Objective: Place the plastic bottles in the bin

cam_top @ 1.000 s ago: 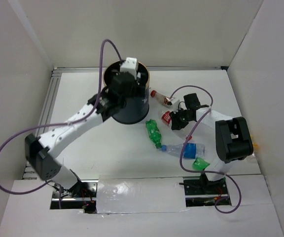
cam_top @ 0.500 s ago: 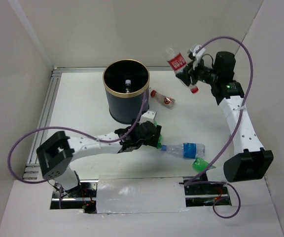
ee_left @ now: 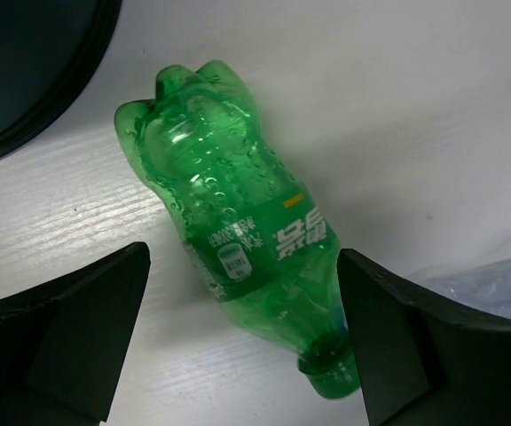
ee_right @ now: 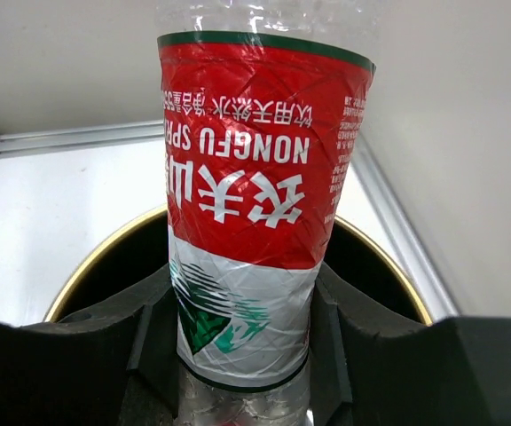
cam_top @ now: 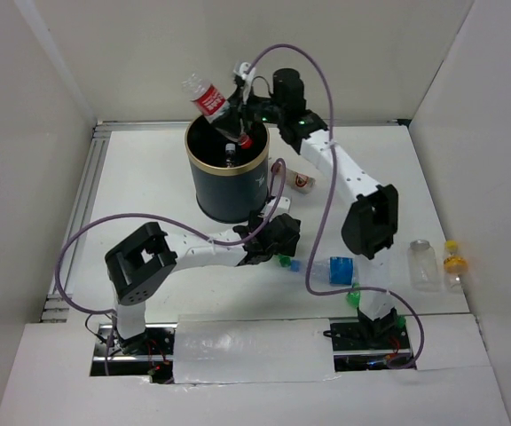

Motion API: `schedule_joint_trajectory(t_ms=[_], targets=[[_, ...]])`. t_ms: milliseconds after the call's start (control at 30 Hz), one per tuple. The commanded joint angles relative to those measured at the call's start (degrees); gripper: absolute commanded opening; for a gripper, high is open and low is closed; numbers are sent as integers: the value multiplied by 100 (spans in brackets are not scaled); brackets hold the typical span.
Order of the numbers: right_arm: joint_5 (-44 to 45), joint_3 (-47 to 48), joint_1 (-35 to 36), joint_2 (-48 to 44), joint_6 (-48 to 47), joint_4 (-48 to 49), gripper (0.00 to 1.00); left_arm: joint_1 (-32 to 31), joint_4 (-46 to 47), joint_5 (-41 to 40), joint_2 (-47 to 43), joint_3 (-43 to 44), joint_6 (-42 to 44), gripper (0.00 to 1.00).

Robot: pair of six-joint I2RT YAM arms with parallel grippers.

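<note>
R hand (ee_right: 240,346) pinches red-label bottle (ee_right: 251,151) w/ bin (cam_top: 229,191) mouth directly below: release only once centred inside rim. L hand (ee_left: 238,297), spread, straddles green bottle (ee_left: 229,204) on surface (ee_left: 433,106); close squarely across its body.

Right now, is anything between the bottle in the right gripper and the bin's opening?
Nothing visible. The right gripper holds the red-label bottle cap-down over the bin's open mouth, with only air beneath it.

- green bottle (ee_left: 238,231): glossy, translucent plastic
- red-labelled bottle (ee_right: 251,177): clear plastic, crinkled shiny label
- bin (cam_top: 227,191): matt wall, shiny gold rim
- desk (ee_left: 433,106): matt white, faintly grained
</note>
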Motion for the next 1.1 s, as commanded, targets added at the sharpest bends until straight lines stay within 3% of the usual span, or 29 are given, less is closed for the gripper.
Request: schedule_joint_trajectory(t_ms=[0, 100, 133, 167, 200, 300, 433, 467, 533, 600, 633, 667, 733, 800, 900, 1067], targets=[[-43, 1010, 239, 273, 339, 432, 23, 64, 13, -294, 191, 154, -245, 99], [106, 1074, 301, 467, 515, 432, 33, 178, 4, -294, 331, 207, -245, 95], [167, 1074, 301, 468, 515, 310, 68, 178, 4, -225, 445, 259, -245, 92], [220, 987, 301, 468, 515, 222, 92, 239, 4, -146, 524, 260, -175, 87], [281, 821, 301, 363, 515, 160, 100, 240, 4, -145, 604, 355, -175, 79], [447, 495, -93, -85, 593, 98, 100, 240, 74, 48, 780, 462, -43, 63], [1001, 46, -1005, -665, 647, -314, 100, 240, 5, 198, 850, 532, 10, 27], [1142, -32, -1182, -823, 716, -594, 100, 240, 4, 250, 850, 584, 62, 10], [1144, -347, -1795, -956, 717, -903, 100, 188, -49, 250, 395, 454, 264, 0], [1143, -647, -2167, -1140, 603, -1298, 88, 99, 4, 250, -79, 296, 518, 0], [1230, -909, -2490, -1141, 551, -1439, 62, 38, 4, 250, -682, 103, 581, 0], [1231, -1025, -2642, -1141, 480, -1701, 49, 38, 4, 250, -1010, 23, 651, 0], [1065, -1315, -2905, -1141, 59, -1984, 37, 38, -206, 198, -1660, 22, 721, 0], [1011, -1430, -2960, -966, -178, -2361, 40, 38, -207, -3, -2510, 83, 888, 0], [1011, -1501, -2960, -668, -582, -2687, 69, 353, -154, -267, -3024, 496, 1257, 0], [1231, -1615, -2617, -280, -768, -2811, 82, 1355, 65, -576, -2946, 910, 1451, 4]])
